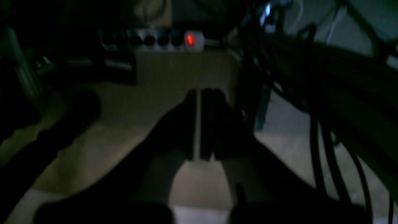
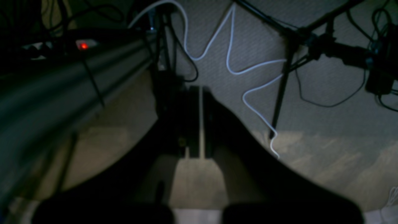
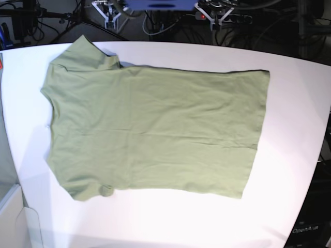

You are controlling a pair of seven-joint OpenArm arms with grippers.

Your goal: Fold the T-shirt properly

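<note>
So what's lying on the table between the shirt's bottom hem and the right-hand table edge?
Nothing: in the base view, the stretch between the T-shirt hem and the edge of the table is bare white surface.

Left gripper [image 1: 198, 124]: dark fingers pressed nearly together, a thin sliver between, nothing held | Right gripper [image 2: 200, 121]: the same, fingers nearly together, holding nothing | Both point downward, off the table.

The T-shirt [image 3: 155, 129] lay flat on the table [image 3: 289, 103], collar end toward the base view's left, hem toward its right. My two arms sat behind the table's far edge, well apart from it, my left gripper [image 1: 197, 124] facing a power strip [image 1: 164, 39].
</note>
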